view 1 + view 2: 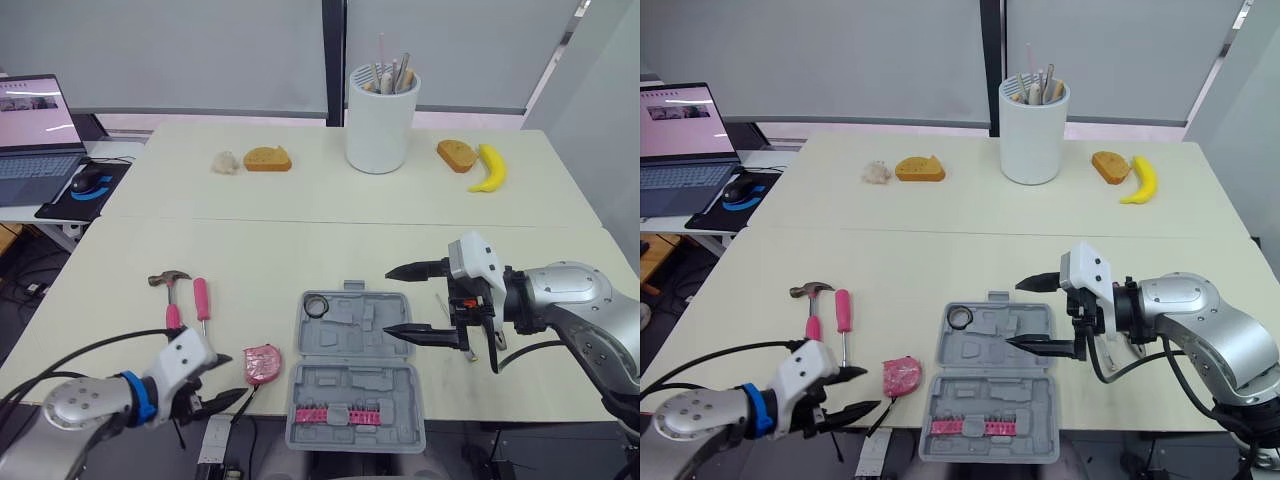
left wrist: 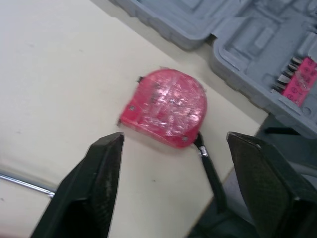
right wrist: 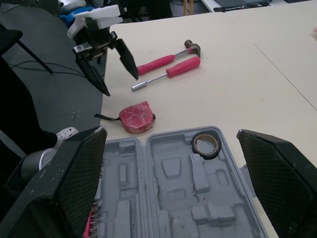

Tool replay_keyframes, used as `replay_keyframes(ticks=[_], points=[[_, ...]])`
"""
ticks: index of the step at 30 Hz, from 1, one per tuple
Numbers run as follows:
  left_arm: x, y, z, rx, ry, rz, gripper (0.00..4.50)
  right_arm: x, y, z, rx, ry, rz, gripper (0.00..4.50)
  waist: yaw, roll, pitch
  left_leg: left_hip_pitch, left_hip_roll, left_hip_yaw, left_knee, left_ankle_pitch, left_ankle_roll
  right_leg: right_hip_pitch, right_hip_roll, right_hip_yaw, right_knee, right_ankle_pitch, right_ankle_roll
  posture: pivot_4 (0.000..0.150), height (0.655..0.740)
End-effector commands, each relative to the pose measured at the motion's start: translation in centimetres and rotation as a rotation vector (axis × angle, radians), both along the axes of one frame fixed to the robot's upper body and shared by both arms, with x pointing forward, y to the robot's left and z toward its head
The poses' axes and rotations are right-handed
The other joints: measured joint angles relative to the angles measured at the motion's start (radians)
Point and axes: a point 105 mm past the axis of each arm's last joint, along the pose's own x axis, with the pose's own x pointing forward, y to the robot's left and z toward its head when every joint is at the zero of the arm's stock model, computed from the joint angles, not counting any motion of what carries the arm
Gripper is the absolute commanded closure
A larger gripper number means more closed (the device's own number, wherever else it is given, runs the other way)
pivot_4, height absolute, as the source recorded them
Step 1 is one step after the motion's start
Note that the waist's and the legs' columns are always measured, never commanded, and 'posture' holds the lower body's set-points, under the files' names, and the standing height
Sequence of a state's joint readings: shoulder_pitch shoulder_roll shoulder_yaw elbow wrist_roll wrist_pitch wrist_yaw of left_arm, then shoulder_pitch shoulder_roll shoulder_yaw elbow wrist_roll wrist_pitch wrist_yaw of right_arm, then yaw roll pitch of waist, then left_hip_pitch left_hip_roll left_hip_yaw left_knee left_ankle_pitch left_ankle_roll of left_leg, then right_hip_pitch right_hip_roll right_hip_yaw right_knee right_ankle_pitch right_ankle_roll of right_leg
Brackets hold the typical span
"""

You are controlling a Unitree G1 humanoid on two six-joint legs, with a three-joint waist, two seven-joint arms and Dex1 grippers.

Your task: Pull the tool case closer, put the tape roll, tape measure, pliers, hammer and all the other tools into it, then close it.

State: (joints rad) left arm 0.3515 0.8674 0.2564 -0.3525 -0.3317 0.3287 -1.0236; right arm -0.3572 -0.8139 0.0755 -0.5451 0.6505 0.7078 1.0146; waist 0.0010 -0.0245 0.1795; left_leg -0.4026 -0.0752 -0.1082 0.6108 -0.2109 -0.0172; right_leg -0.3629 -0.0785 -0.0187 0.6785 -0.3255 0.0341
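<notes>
Case (image 1: 350, 345) lies open and flat at the near edge of the tabletop (image 1: 260, 250), between your grippers. Your left gripper (image 1: 238, 376) hovers with jaws wide, just short of the tape measure (image 2: 166, 106), which sits beside the case's left side. Your right gripper (image 1: 387, 300) hangs over the case's right edge, jaws wide and empty. The tape roll (image 1: 317, 306) rests in the case's far-left corner. Hammer (image 1: 171, 297) and screwdriver (image 1: 202, 300) lie farther left.
</notes>
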Motion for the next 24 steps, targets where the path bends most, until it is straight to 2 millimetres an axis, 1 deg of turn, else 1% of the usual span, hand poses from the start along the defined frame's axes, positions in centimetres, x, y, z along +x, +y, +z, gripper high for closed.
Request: replay_keyframes(ticks=[1, 3, 7, 10, 13, 15, 20, 24], points=[[0.0, 0.3, 0.5, -0.027, -0.088, -0.117, 0.08, -0.2, 0.2, 0.5, -0.003, -0.041, 0.031, 0.0, -0.001, 0.0, 0.0, 0.0, 0.0, 0.0, 0.0, 0.0, 0.0, 0.0, 0.0, 0.0, 0.0, 0.0, 0.0, 0.15, 0.74], [0.1, 0.5, 0.1, -0.023, -0.124, -0.172, 0.08, -0.2, 0.2, 0.4, -0.005, -0.04, 0.032, 0.0, -0.001, 0.0, 0.0, -0.002, 0.0, 0.001, 0.0, 0.0, 0.0, -0.002, 0.0, 0.001, 0.0, 0.0, 0.0, 0.15, 0.74], [1.1, 0.6, -0.4, -0.06, -0.202, -0.21, 0.08, -0.2, 0.2, 0.5, -0.005, -0.038, 0.028, 0.0, -0.001, 0.0, 0.0, -0.006, 0.0, 0.001, 0.0, 0.0, 0.0, -0.006, 0.0, 0.0, 0.0, 0.002, -0.001, 0.15, 0.74], [2.2, 0.5, -1.6, -0.04, -0.259, -0.224, 0.08, -0.1, 0.2, 0.4, -0.011, -0.039, 0.017, 0.0, -0.001, 0.0, 0.0, -0.006, 0.0, 0.001, 0.001, 0.0, 0.0, -0.007, 0.0, 0.0, 0.001, 0.002, 0.0, 0.15, 0.74], [2.4, -0.2, -3.3, -0.06, -0.24, -0.247, 0.08, -0.1, 0.0, 0.4, -0.028, -0.046, -0.013, 0.0, -0.004, -0.001, 0.0, -0.006, 0.0, 0.001, 0.001, 0.0, 0.0, -0.007, 0.0, 0.0, 0.001, 0.003, 0.0, 0.15, 0.74], [2.3, -0.7, -3.9, -0.068, -0.229, -0.272, 0.08, -0.1, -0.1, 0.3, -0.036, -0.043, -0.02, 0.0, -0.004, -0.001, 0.0, -0.006, 0.0, 0.001, 0.001, 0.0, 0.0, -0.007, 0.0, 0.0, 0.001, 0.003, 0.0, 0.15, 0.74], [2.4, -1.7, -4.6, -0.088, -0.22, -0.318, 0.08, -0.4, -0.3, 0.1, -0.042, -0.043, -0.042, 0.0, -0.004, -0.001, 0.0, -0.006, 0.0, 0.0, 0.001, 0.0, 0.0, -0.007, 0.001, 0.0, 0.002, 0.003, 0.0, 0.15, 0.74], [2.5, -1.8, -5.2, -0.077, -0.208, -0.339, 0.08, -0.6, -0.4, 0.1, -0.046, -0.043, -0.052, 0.0, -0.004, -0.001, -0.001, -0.006, 0.0, 0.0, 0.002, 0.0, 0.0, -0.007, 0.001, 0.001, 0.003, 0.003, 0.001, 0.15, 0.74]])
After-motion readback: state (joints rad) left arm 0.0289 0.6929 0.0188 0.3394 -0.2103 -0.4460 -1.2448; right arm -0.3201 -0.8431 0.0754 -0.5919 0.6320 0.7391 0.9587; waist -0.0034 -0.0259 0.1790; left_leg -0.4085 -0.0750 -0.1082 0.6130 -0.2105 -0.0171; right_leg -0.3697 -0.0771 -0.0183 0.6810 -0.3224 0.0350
